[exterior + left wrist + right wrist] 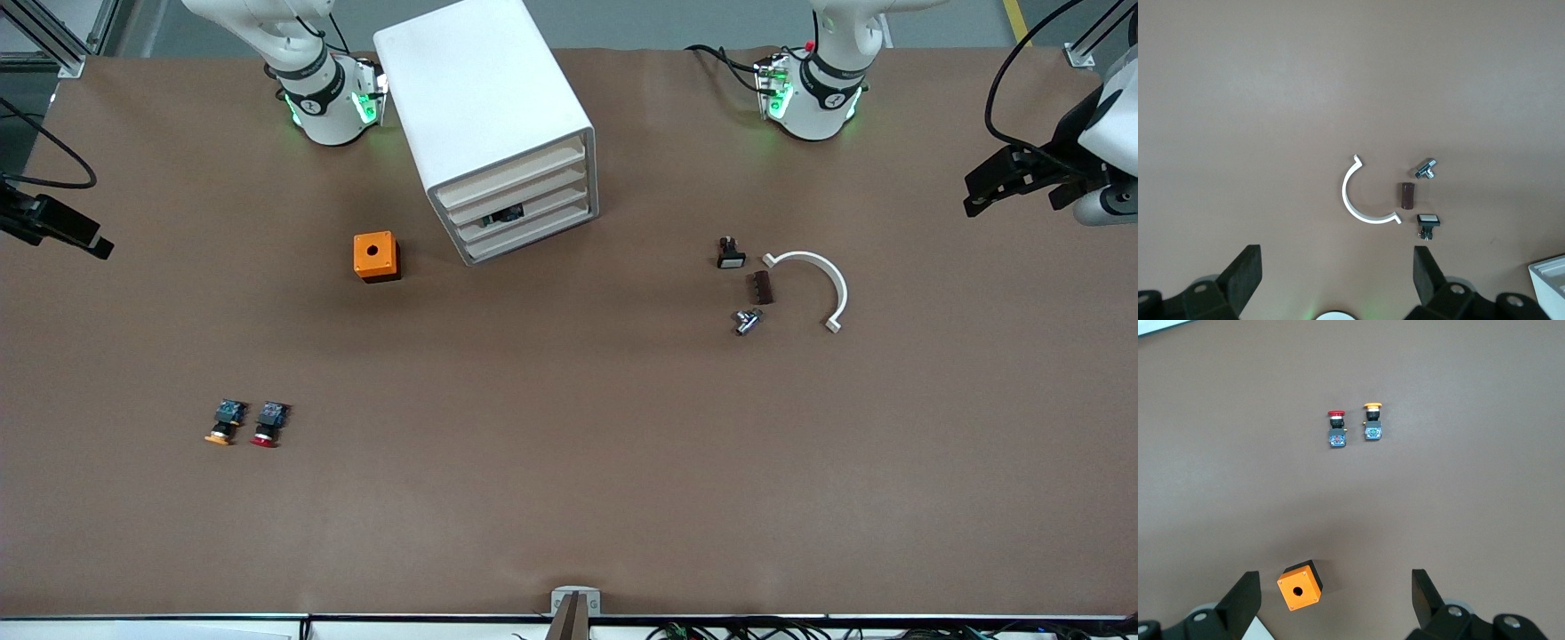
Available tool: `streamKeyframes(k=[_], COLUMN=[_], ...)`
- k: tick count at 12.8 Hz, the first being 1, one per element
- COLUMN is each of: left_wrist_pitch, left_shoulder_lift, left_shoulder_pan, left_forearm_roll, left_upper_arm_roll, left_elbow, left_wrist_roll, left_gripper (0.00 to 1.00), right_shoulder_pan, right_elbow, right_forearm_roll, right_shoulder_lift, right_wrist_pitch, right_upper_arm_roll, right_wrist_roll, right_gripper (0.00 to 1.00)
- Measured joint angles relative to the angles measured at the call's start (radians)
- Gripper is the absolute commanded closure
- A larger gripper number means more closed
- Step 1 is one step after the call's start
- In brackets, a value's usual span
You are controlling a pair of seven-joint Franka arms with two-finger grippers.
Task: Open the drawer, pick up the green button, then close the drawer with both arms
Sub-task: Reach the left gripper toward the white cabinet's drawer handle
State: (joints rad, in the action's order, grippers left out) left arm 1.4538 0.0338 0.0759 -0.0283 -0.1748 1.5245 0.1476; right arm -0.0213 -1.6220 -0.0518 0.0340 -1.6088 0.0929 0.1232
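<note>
The rounded white cabinet (484,107) stands between the two arm bases, and all its drawers are pushed in. A small dark thing (504,214) shows above the front of the third drawer (533,216) from the top. I cannot tell what it is, and no green cap shows. My left gripper (1009,178) hangs open and empty, high over the left arm's end of the table; its fingers (1245,273) stand wide apart. My right gripper (67,231) hangs open and empty, high over the right arm's end; its fingers (1245,597) are wide apart too.
An orange box (376,256) with a hole sits beside the cabinet. Orange-capped (225,423) and red-capped (268,425) buttons lie nearer the front camera. A white-capped button (730,253), a brown block (761,287), a metal part (746,321) and a white arc (818,284) lie toward the left arm's end.
</note>
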Motion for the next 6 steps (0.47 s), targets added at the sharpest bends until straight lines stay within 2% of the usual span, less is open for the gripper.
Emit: streamKeyframes(k=[6], left_wrist_pitch=[-0.025], left_shoulder_lift=[-0.032], left_shoulder_pan=[-0.002], left_forearm_roll=[0.000], left_upper_arm_roll=[-0.005], left_elbow=[0.001], left_wrist_roll=[0.000], left_gripper=[0.00], right_shoulder_pan=[0.000], right_elbow=[0.000], right_forearm_roll=[0.000], right_shoulder_lift=[0.000], right_wrist_pitch=[0.000], right_upper_arm_roll=[0.000], right_wrist_roll=[0.000], right_gripper=[0.00])
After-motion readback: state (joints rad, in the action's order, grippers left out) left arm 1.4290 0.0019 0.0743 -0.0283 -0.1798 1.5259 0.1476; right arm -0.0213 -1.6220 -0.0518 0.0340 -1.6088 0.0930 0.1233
